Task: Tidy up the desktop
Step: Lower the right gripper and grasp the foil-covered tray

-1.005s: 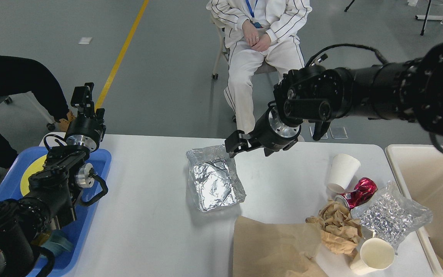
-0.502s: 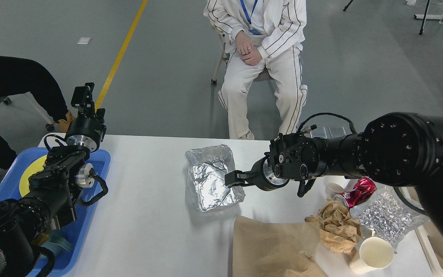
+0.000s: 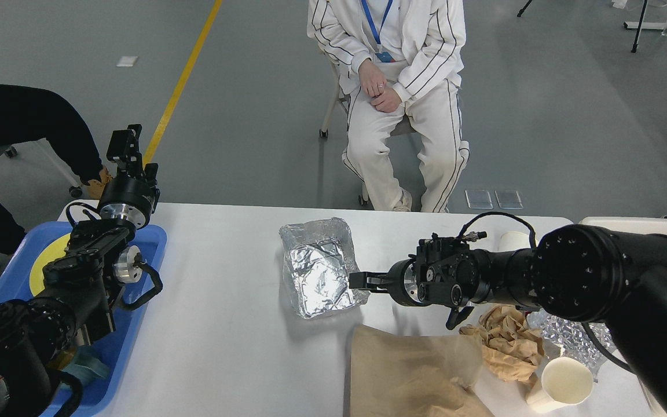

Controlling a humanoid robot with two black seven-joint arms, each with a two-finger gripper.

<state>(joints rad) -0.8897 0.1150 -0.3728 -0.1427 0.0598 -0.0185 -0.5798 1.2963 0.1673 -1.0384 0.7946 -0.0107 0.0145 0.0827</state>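
Observation:
The white desktop [image 3: 223, 324] fills the lower middle of the head view. A crinkled foil tray [image 3: 317, 272] lies open on it, near the middle. My right gripper [image 3: 358, 280] comes in low from the right, and its fingertips are at the tray's right rim. The fingers are dark and seen side-on, so I cannot tell whether they grip the rim. My left gripper [image 3: 125, 145] points up over the far end of a blue tray [image 3: 157, 237] at the left. It holds nothing that I can see.
A brown paper bag [image 3: 409, 370], crumpled brown paper [image 3: 507, 341], a paper cup [image 3: 565, 382], a second cup [image 3: 513, 238] and a bubble-wrap pouch [image 3: 568, 336] lie at the right. A beige bin [image 3: 629, 222] stands beyond them. A yellow plate [image 3: 38, 278] lies in the blue tray. A person sits behind the table.
My right arm has come down from above the table's far edge to tabletop height, its gripper now at the foil tray's right rim. The tray and left arm have not moved.

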